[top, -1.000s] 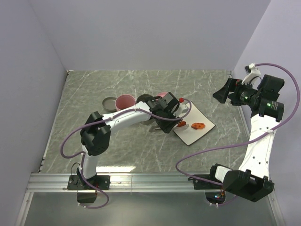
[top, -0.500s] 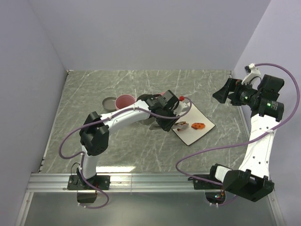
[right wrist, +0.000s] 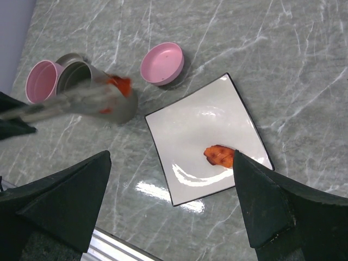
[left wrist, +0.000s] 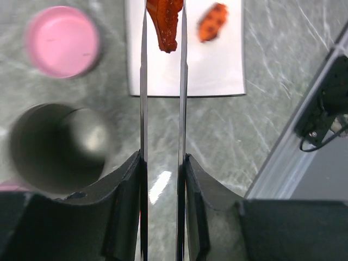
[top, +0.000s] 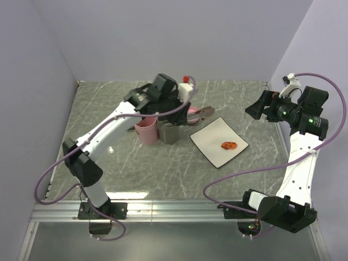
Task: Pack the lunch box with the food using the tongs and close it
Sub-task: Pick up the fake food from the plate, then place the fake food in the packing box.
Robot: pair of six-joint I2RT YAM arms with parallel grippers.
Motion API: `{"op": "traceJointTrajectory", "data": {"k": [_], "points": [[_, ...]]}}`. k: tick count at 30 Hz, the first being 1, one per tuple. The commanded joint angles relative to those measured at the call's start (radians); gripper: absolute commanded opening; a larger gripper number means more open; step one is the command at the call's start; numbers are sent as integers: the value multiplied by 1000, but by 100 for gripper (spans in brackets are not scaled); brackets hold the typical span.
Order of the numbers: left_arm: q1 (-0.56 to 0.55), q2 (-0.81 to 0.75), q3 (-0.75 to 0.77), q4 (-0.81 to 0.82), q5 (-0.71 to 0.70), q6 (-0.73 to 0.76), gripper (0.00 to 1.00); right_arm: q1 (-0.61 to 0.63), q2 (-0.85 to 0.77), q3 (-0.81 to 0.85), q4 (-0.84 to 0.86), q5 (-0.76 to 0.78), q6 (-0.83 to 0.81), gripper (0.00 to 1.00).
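Your left gripper (left wrist: 163, 163) is clenched on the tongs (left wrist: 143, 98), which pinch a reddish-brown lump (left wrist: 166, 22) aloft near the grey container (left wrist: 54, 144). An orange piece (left wrist: 213, 20) lies unpacked on the plate (left wrist: 217, 70). The pink lid (right wrist: 161, 62) is off. Your right gripper (right wrist: 171, 163) hangs released.

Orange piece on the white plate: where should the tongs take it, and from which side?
Across its short width at mid-length, tongs coming down from above: the orange piece lies flat and oblong, with bare plate along both long sides.
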Motion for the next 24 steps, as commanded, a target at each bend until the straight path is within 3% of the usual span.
{"op": "traceJointTrajectory", "data": {"k": [1, 12, 24], "points": [[93, -83, 44, -37, 45, 30, 16, -8, -15, 8, 7, -21, 2, 100], [297, -218, -86, -59, 90, 88, 17, -8, -7, 5, 11, -26, 5, 100], [357, -307, -269, -11, 87, 120, 21, -8, -13, -1, 10, -21, 3, 100]]}}
